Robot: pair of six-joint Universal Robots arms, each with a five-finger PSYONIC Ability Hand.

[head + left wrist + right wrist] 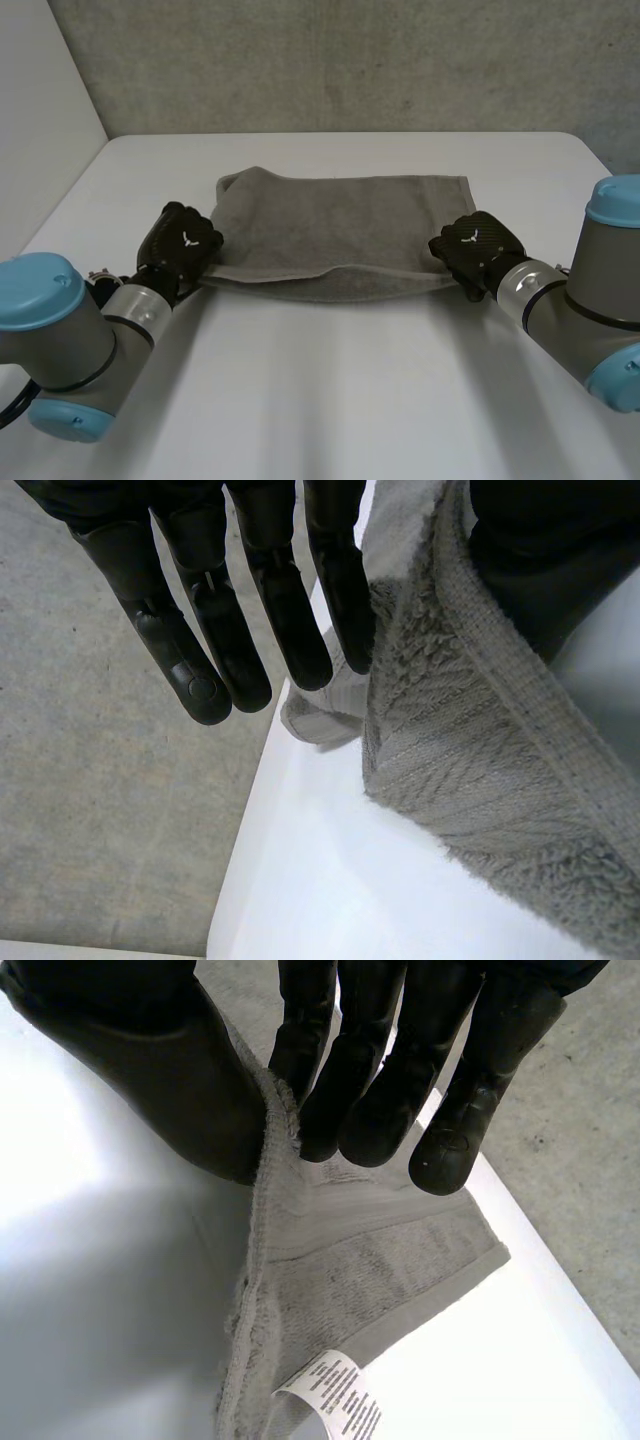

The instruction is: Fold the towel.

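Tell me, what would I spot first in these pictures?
A grey towel lies across the middle of the white table. Two black robot hands pinch its near corners: the left hand at one end, the right hand at the other. A white label sticks out near the right hand.

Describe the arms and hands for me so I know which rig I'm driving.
The left arm and right arm are thick grey tubes with light-blue caps on the joints and silvery wrist cuffs. The left hand and right hand are black, each back carrying a small white Y-like mark; fingers are glossy with rounded tips.
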